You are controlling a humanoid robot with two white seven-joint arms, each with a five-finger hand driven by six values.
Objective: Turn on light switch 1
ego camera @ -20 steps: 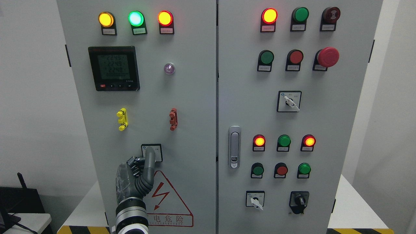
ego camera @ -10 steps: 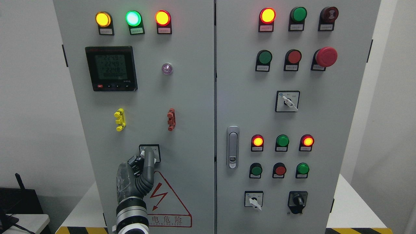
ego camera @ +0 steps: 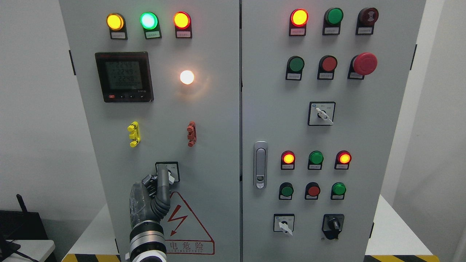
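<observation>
Electrical test lab, grey control cabinet [ego camera: 218, 120], indicator lamps [ego camera: 149, 20], digital meter [ego camera: 123, 76], hazard tape [ego camera: 93, 257]

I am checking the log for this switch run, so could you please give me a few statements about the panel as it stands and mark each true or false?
1. The round lamp right of the meter is glowing white. True.
2. The left hand has a finger on the rotary switch above the warning triangle. True.
3. The red mushroom button sits on the left door. False: it is on the right door, upper right.
4. The three lamps above the meter are all dark. False: they glow yellow, green and red.
5. The right hand is pressing a button. False: it is out of view.
</observation>
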